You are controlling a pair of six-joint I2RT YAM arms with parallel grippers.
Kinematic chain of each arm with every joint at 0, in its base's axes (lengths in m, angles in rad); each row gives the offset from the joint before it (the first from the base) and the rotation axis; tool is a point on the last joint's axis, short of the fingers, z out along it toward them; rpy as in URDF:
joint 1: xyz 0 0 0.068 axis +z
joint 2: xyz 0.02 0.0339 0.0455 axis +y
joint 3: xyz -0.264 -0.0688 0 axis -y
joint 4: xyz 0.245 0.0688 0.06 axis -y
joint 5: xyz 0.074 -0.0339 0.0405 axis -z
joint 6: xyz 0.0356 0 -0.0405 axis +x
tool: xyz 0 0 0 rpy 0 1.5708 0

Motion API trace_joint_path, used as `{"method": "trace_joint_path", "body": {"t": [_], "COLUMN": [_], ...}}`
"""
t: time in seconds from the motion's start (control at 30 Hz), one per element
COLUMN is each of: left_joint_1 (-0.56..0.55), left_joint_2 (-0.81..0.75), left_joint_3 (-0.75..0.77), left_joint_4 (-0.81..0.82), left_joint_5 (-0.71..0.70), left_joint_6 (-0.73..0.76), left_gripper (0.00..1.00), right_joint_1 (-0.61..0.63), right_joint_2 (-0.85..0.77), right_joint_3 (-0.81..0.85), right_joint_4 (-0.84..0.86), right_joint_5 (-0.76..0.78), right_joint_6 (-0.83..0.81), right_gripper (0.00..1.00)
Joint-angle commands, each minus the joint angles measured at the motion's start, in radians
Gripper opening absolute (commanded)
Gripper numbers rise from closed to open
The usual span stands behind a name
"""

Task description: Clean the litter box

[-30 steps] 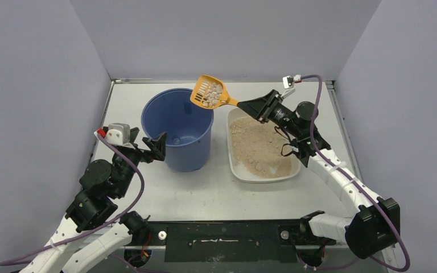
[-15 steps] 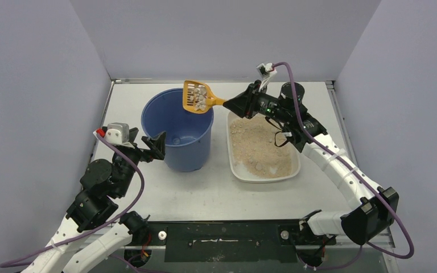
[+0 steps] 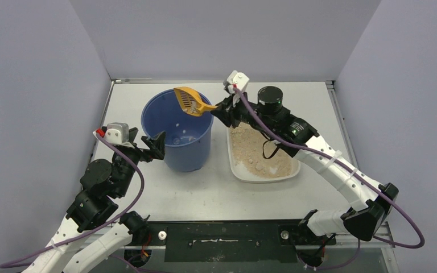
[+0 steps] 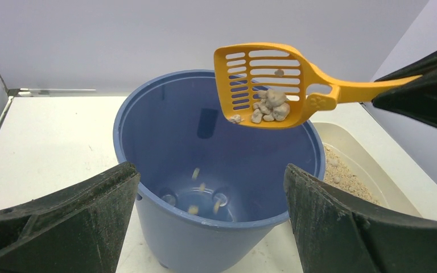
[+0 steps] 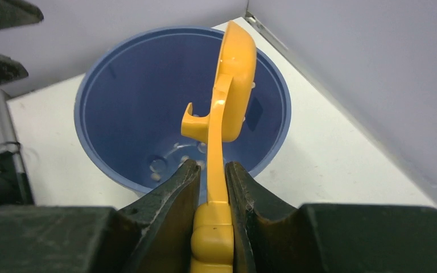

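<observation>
The litter box [image 3: 264, 178], a cream tray of tan granules, sits right of the blue bucket [image 3: 176, 139]; its corner shows in the left wrist view [image 4: 375, 170]. My right gripper [image 3: 221, 108] [image 5: 211, 170] is shut on the handle of the orange scoop [image 3: 189, 100] [image 5: 236, 68]. The scoop is tipped on its side over the bucket's mouth. A few pale clumps [image 4: 270, 108] still lie in the scoop [image 4: 262, 85], and others are falling inside the bucket [image 4: 205, 239]. My left gripper [image 3: 157, 145] [image 4: 213, 187] is open at the bucket's left side; contact cannot be told.
Grey walls enclose the table on the left, back and right. The bucket [image 5: 119, 114] stands between the two arms, close to the litter box's left wall. Several clumps [image 3: 256, 166] lie on the granules in the tray.
My right gripper has swung the scoop a little further left over the bucket and rolled it on edge; most clumps have dropped out. The left arm has not moved.
</observation>
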Motion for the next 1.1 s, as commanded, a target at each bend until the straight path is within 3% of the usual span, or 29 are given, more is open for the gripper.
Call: {"method": "trace_joint_path", "body": {"t": [0.0,0.17,0.43,0.73,0.8,0.9,1.0,1.07], "left_joint_1": [0.007,0.006,0.007,0.008,0.008,0.008,0.008,0.008], "left_joint_2": [-0.001,-0.002,0.000,0.002,0.004,0.005,0.004,0.003], "left_joint_3": [0.000,0.001,0.001,-0.001,-0.001,0.001,-0.001,0.001], "left_joint_4": [0.050,0.050,0.050,0.051,0.051,0.049,0.051,0.048], "left_joint_5": [0.002,0.003,0.005,0.007,0.008,0.009,0.010,0.008], "left_joint_6": [-0.004,-0.004,-0.004,-0.002,-0.002,0.000,-0.001,0.000], "left_gripper": [0.97,0.97,0.97,0.97,0.97,0.97,0.97,0.97], "right_joint_1": [0.104,0.219,0.300,0.347,0.374,0.386,0.409,0.392], "right_joint_2": [-0.003,-0.036,-0.060,-0.080,-0.063,-0.038,-0.010,-0.030], "right_joint_3": [0.052,0.003,-0.020,-0.025,0.002,-0.031,-0.006,-0.062], "right_joint_4": [-0.019,0.025,0.048,0.052,-0.013,0.027,-0.064,0.063], "right_joint_5": [0.192,0.332,0.442,0.472,0.427,0.631,0.520,0.634], "right_joint_6": [-0.284,-0.500,-0.670,-0.702,-0.695,-0.737,-0.702,-0.720], "right_gripper": [0.00,0.00,0.00,0.00,0.00,0.00,0.00,0.00]}}
